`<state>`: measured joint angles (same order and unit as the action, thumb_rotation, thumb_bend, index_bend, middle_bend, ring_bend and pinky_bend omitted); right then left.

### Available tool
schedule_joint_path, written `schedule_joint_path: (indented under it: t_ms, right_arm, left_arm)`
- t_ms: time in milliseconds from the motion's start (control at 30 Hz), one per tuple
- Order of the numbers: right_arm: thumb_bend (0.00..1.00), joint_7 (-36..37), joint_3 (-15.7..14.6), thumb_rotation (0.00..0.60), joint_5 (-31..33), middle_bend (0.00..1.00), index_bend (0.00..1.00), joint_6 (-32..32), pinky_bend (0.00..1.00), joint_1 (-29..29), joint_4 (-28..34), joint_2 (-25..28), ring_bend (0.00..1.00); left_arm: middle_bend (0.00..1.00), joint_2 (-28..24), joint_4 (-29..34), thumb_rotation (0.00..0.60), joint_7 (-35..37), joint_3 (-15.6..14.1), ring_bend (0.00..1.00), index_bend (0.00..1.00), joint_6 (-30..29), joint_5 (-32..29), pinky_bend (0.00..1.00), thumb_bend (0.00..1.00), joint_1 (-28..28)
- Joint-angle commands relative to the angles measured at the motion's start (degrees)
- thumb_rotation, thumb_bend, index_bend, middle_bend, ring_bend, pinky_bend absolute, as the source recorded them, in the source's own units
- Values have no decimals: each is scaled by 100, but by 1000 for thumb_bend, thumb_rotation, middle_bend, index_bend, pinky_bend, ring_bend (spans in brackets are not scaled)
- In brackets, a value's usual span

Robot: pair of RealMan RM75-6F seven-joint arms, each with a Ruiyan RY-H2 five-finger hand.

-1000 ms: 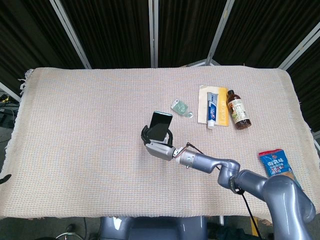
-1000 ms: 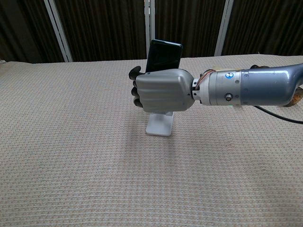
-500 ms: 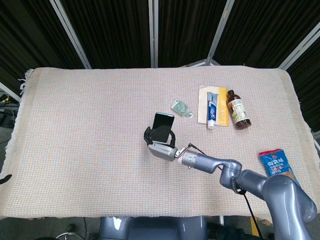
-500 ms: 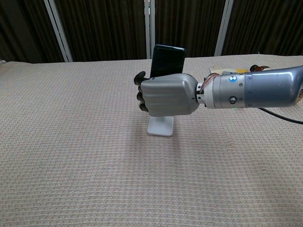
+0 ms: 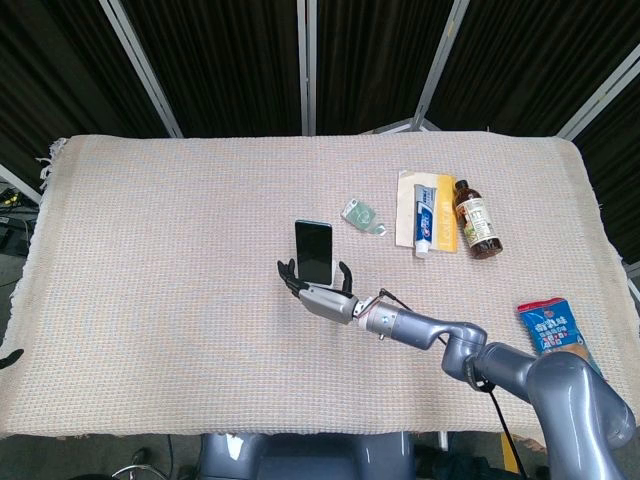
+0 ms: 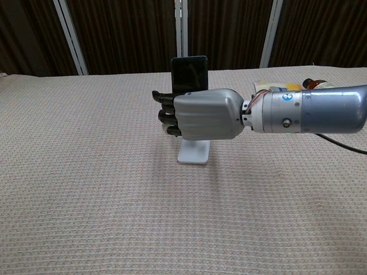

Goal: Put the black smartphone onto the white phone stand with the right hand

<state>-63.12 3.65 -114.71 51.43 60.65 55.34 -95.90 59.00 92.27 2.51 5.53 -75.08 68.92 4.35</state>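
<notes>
Since a second ago our right hand [image 5: 318, 293] has turned the black smartphone [image 5: 313, 250] from a tilt to upright, so its dark face now squares up toward us, and our fingers [image 6: 166, 113] have loosened and spread a little around it. They no longer clasp the phone but stand open beside it.

From the chest view the phone rises behind our hand's knuckles, directly above the white phone stand [image 6: 193, 153], whose base rests on the cloth-covered table [image 5: 150, 250] just under our palm. Our hand hides the seat of the stand, but the phone already sits on it.

Beyond the stand and to its right lies a small green packet [image 5: 359, 214]; further right of it are a toothpaste tube [image 5: 423, 222] on a yellow pad [image 5: 444, 232] and a brown bottle [image 5: 477, 220]. A blue snack bag [image 5: 546, 326] lies well to the stand's right, near the table edge.
</notes>
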Motion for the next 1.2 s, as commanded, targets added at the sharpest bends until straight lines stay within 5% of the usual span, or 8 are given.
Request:
schedule_joint_path:
  t_ms: [33,267,533,667,767,967,1200]
  right_arm:
    - [64,-8,-5,600,20,181,194,106,141,-43,53,49,240]
    - [65,37,27,600,139,186,194,517,141,-279,409,372,241]
    - [64,692,217,600,900,197,195,1929,140,-1439,1688,1367,242]
    - [36,1669,145,600,1485,161,172,2756,97,-2290,2347,1721,221]
    - [1,2387,67,600,1971,64,84,3253,22,-2924,2870,1889,92]
    - [0,4142,-252,600,3009,0,0,3480,0,-3962,4036,2366,0]
    - [0,5087,-541,600,3252,0,0,3777,0,-4726,3559,2409,0]
  left_arm:
    - [0,-7,12,600,11,-7,0,0,-18,24,0,0,-9]
    - [0,-35,65,600,55,-32,0,0,-75,139,0,0,-27]
    - [0,-117,172,600,219,-100,0,0,-238,461,0,0,-81]
    - [0,-143,232,600,264,-146,0,0,-389,678,0,0,-124]
    - [0,-116,230,600,277,-186,0,0,-552,902,0,0,-156]
    - [0,1,175,600,187,-274,0,0,-839,1261,0,0,-219]
    - [0,3,181,600,244,-330,0,0,-1005,1465,0,0,-270]
